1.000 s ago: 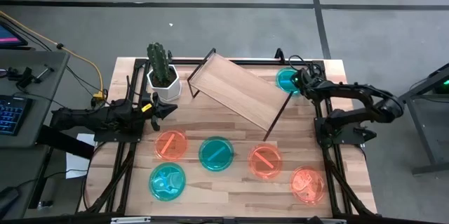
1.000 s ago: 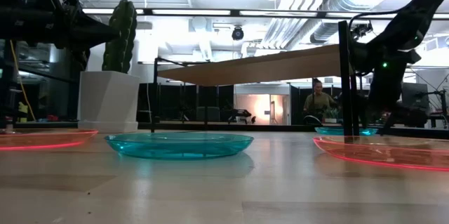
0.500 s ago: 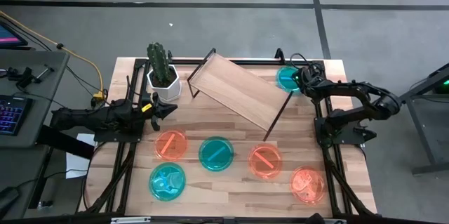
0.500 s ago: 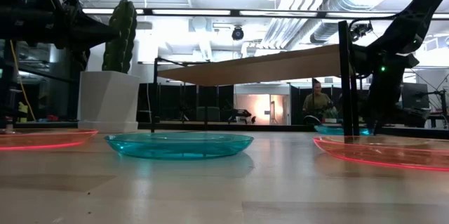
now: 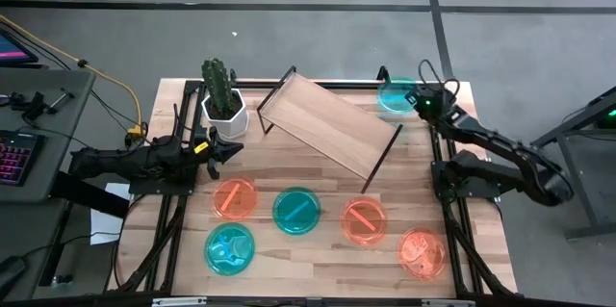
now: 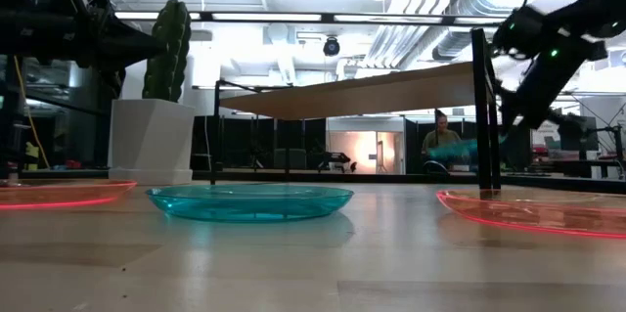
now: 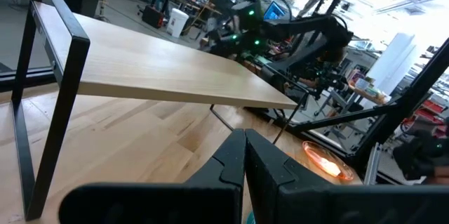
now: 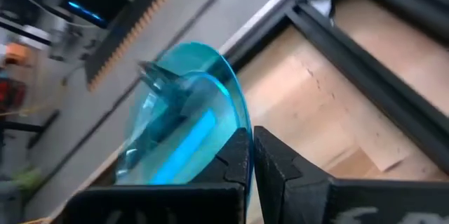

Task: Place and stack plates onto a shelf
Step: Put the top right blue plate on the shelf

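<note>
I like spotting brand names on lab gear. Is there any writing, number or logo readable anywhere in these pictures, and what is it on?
None can be read.
Plates: each bears only a plain straight bar or a star-like shape, no letters.
Shelf and white cactus pot: blank.
Keyboard at the high view's left edge: keys too small to read.
Right gripper, holding a teal plate: no visible label.

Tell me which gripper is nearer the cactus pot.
Left. The left gripper sits just beside the cactus pot, shut and empty. The right gripper is far across the shelf, shut on a teal plate.
</note>
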Motion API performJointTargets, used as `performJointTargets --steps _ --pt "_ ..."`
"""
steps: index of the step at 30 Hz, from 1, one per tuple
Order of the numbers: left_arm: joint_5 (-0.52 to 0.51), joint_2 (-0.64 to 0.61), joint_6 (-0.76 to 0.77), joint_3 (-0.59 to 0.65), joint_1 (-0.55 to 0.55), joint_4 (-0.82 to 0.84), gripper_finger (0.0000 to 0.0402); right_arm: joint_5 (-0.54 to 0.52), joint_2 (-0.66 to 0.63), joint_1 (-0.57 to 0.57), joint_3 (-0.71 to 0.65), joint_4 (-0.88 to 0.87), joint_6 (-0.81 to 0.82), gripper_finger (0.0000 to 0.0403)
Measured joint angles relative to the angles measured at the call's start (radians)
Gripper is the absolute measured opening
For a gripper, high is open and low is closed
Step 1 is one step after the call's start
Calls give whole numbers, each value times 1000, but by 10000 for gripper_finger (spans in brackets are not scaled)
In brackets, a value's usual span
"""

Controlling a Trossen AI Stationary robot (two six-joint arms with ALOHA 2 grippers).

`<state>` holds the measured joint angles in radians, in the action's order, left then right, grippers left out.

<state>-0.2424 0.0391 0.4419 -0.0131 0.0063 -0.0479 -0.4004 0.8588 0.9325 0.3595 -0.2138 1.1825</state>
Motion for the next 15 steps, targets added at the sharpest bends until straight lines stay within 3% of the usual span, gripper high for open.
performJointTargets --steps 8,15 --pt "0 0 0 0 0 0 1 65 -208 11 0 -67 -61 0" --pt "0 0 0 0 0 0 1 265 -290 11 19 145 -147 0"
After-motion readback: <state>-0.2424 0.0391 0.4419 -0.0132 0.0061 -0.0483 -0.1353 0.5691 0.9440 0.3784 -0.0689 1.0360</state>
